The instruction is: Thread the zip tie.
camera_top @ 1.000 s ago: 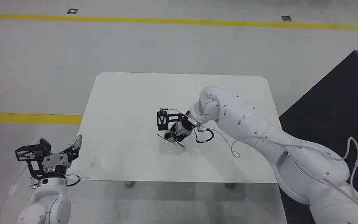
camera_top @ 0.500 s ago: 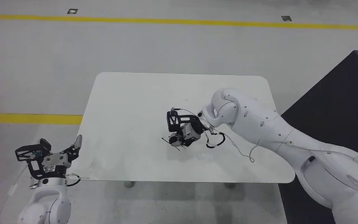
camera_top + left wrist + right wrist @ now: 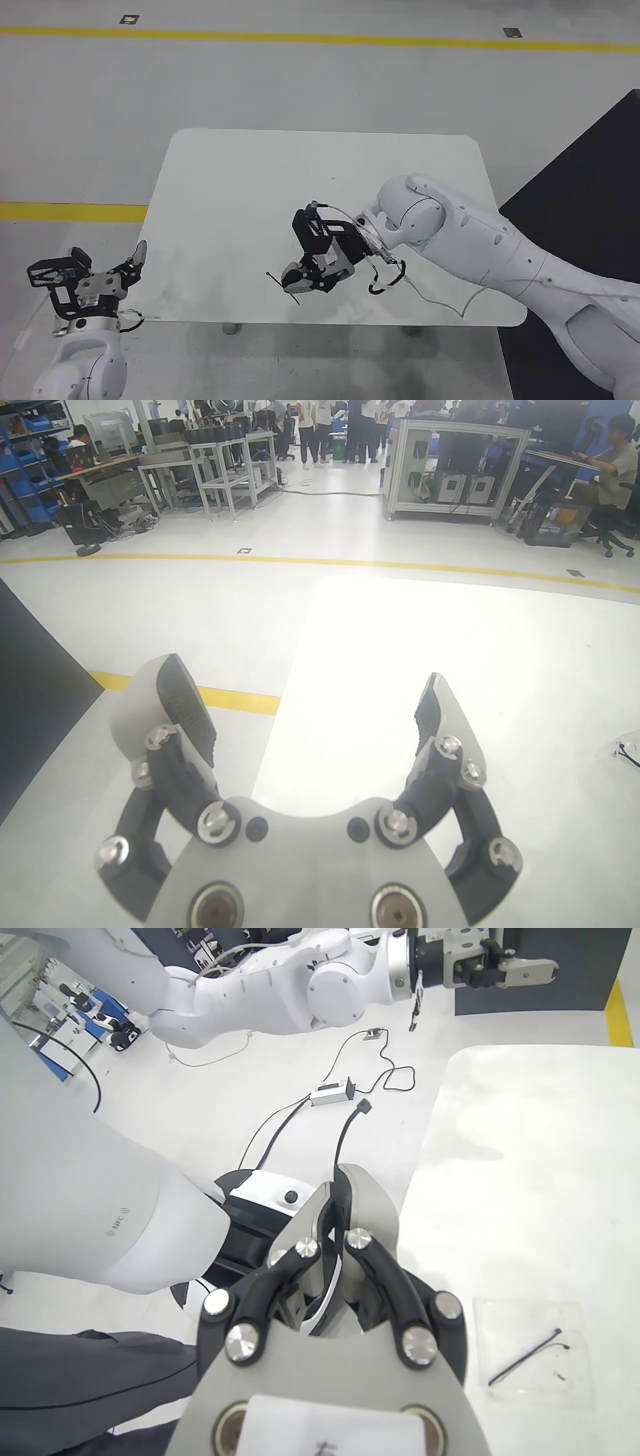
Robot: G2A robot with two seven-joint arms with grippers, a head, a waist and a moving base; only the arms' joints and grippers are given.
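**Q:** How is the zip tie held, and where?

**A:** The zip tie is pinched between the closed fingers of the right hand, over the near part of the bench. Most of the strap, with the head at its far end, is left projecting past the fingertips. This is judged to be so that a free length is presented for threading.

**Q:** What is the state of the left hand?

**A:** The left hand is held wide open and empty, off the near left corner of the bench and well apart from the tie. It is presumably kept ready to receive the free end.

**Q:** Is anything else noted?

**A:** A second tie is seen lying in a clear sleeve on the bench, untouched. It is probably kept as a spare.
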